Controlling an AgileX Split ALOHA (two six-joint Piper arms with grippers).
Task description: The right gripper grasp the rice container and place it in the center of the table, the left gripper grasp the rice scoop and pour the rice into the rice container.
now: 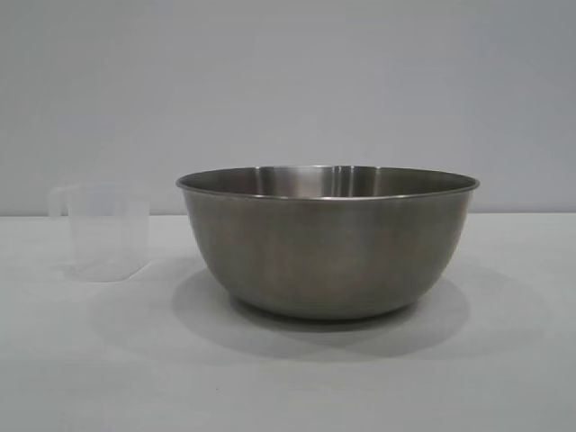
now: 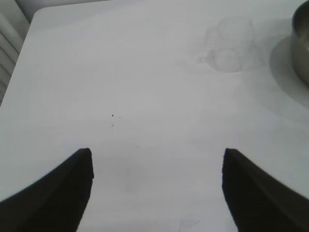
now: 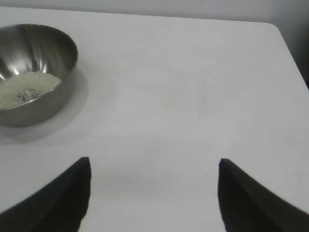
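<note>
Scoop: I see the rice scoop (image 1: 106, 231) upright, mouth up, left of the bowl and apart from it.
Bowl: rice container (image 1: 328, 241) upright mid-table, the rice (image 3: 25, 88) inside.
Surface: white table (image 1: 288, 378), pale wall (image 1: 288, 81).
Arms: left gripper (image 2: 157, 166) and right gripper (image 3: 153, 174) hover, fingers apart, holding nothing.

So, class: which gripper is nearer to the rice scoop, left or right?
Left. The left gripper, open, has the rice scoop ahead of it; the right gripper, open, sees only the rice container.
</note>
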